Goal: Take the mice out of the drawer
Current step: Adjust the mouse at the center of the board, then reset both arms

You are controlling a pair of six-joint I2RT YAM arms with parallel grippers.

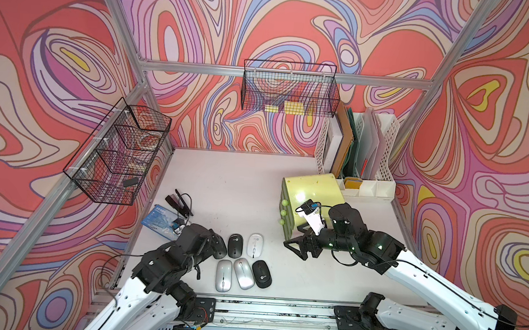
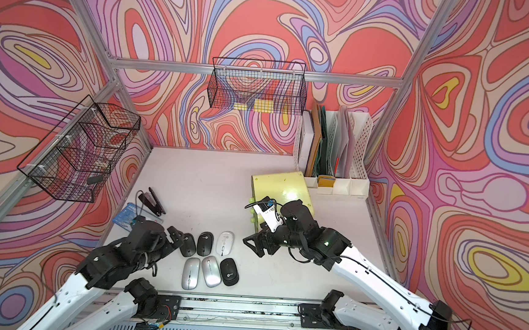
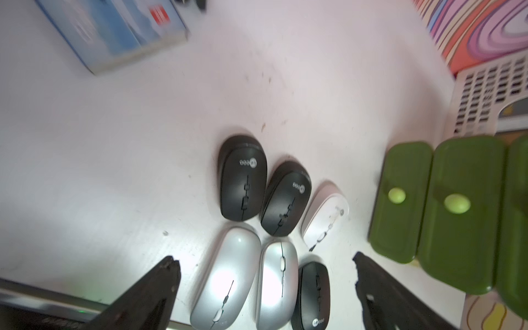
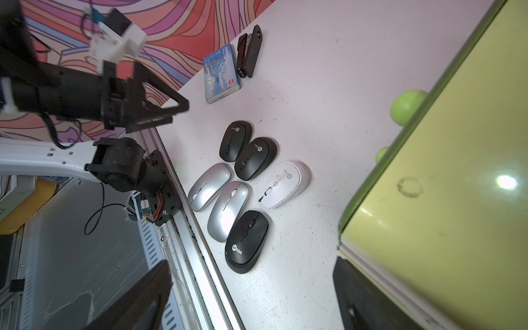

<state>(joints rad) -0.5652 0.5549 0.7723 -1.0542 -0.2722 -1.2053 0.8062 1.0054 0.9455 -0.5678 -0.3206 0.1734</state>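
Several mice lie in two rows on the white table near its front edge: a black one [image 1: 235, 246], a white one [image 1: 255, 244], two silver ones [image 1: 223, 275] [image 1: 243, 273] and another black one [image 1: 261, 274]. A further black mouse [image 2: 188, 245] sits right beside my left gripper [image 2: 177, 236], which is open and holds nothing. In the left wrist view the silver mice [image 3: 228, 280] lie between its spread fingers. The yellow-green drawer unit [image 1: 312, 191] has its drawers [image 3: 400, 200] shut. My right gripper [image 1: 295, 249] hovers open and empty by the unit's front corner.
A blue box [image 1: 159, 220] and a black stapler [image 1: 179, 203] lie at the left of the table. A white file rack [image 1: 359, 153] stands behind the drawer unit. Wire baskets hang on the left wall [image 1: 117, 152] and the back wall [image 1: 290, 89].
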